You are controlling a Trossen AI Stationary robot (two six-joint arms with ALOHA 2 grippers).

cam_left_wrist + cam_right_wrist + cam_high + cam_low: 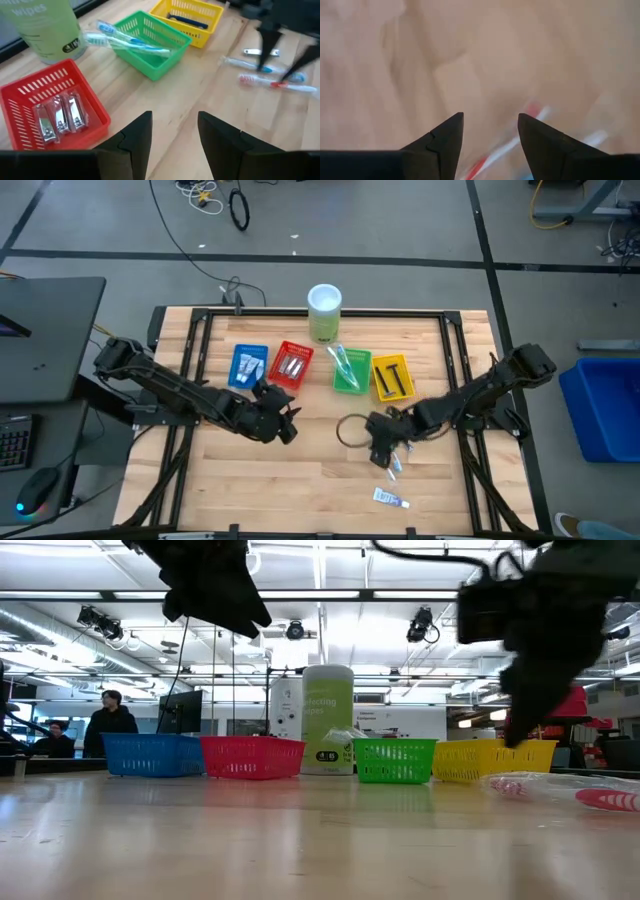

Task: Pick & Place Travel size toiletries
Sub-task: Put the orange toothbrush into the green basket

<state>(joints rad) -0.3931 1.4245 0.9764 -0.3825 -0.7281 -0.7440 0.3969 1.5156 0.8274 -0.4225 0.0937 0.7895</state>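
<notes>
Open left hand (174,137) above bare table in front of red tray (30,95)

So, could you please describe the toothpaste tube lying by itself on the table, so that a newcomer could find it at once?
Start at the row of four coloured baskets in front of the pale green wipes canister. Come past the right gripper, which hovers open over loose toothbrushes, towards the table's near edge. The tube lies alone there: short, white, with blue print.

Pale smooth wooden table (300,470), perforated glossy plastic trays (150,45), shiny metal nail clippers (60,117)
</notes>
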